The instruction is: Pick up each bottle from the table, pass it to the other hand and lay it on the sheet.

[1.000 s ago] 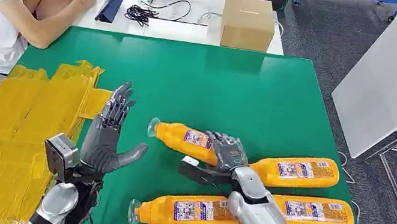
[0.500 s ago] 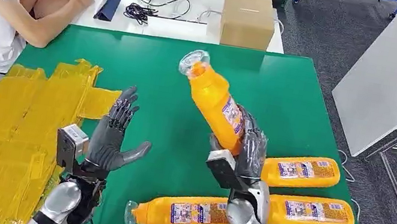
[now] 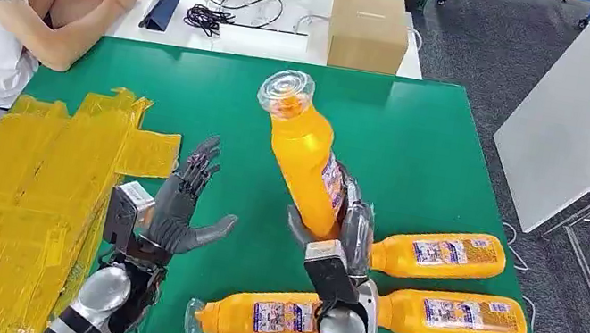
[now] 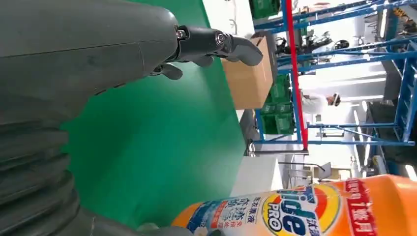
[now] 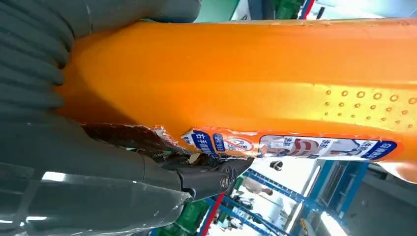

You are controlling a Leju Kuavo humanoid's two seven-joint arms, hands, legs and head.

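Nearest me, one bottle [image 3: 271, 315] lies on the green table [image 3: 422, 143], with two more bottles [image 3: 440, 253] on their sides to its right. My right hand [image 3: 341, 233] grips the lifted bottle [image 3: 300, 157] by its lower body; since half a second ago it has tipped closer to upright, clear cap [image 3: 286, 93] leaning left. My left hand [image 3: 183, 207] holds nothing, fingers spread, palm toward the bottle, and has edged right. The yellow sheet [image 3: 27, 176] lies at left. Farther off, a cardboard box [image 3: 371, 19] stands closed on the white table [image 3: 295, 35].
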